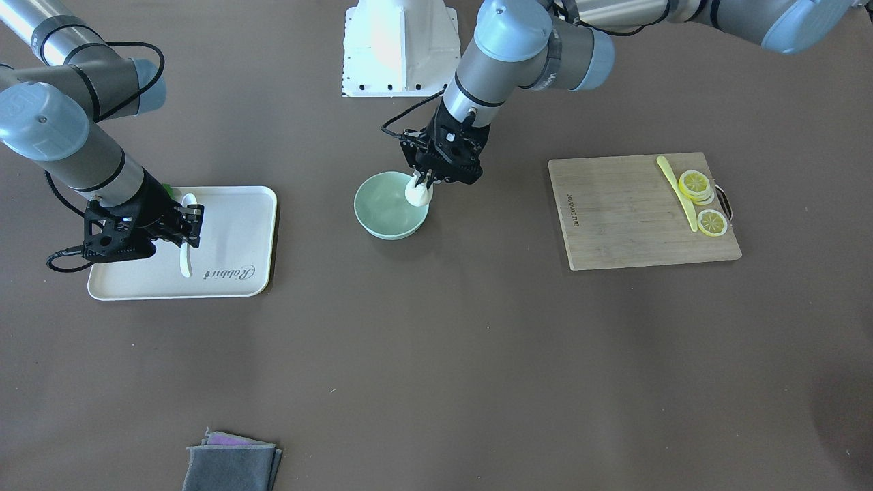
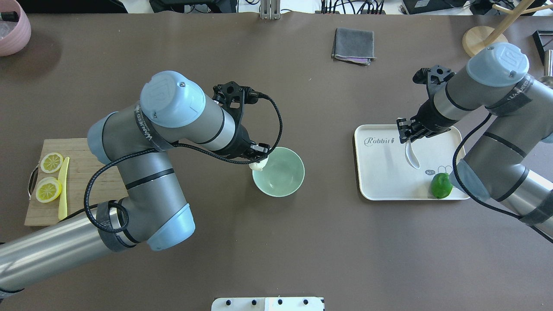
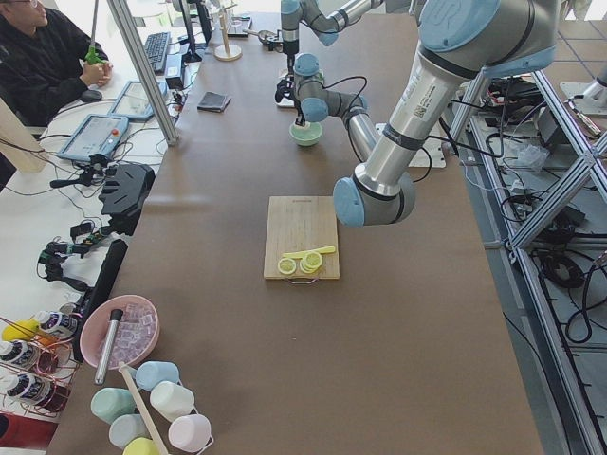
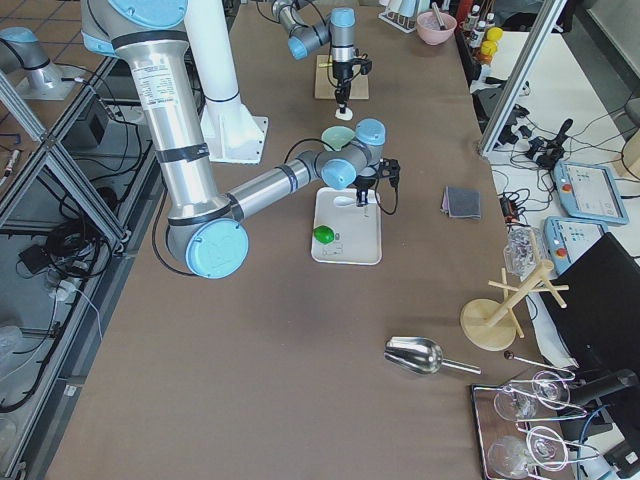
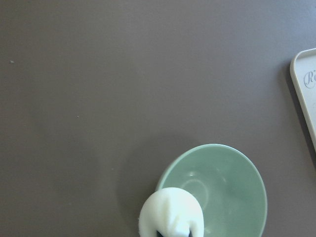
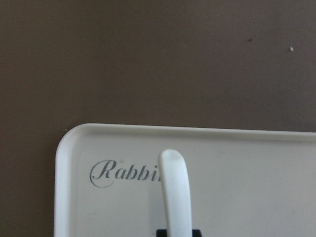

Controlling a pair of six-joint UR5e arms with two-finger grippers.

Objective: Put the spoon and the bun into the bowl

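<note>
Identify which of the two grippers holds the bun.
The left gripper: it is shut on the white bun over the rim of the mint-green bowl. The right gripper holds the spoon above the white tray instead.

Long brown table under even light, white side desk alongside, aluminium frame posts, tiled floor beyond.

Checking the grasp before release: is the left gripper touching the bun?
Touching. The front-facing view shows the left gripper pinching the top of the bun, which hangs at the edge of the bowl.
</note>
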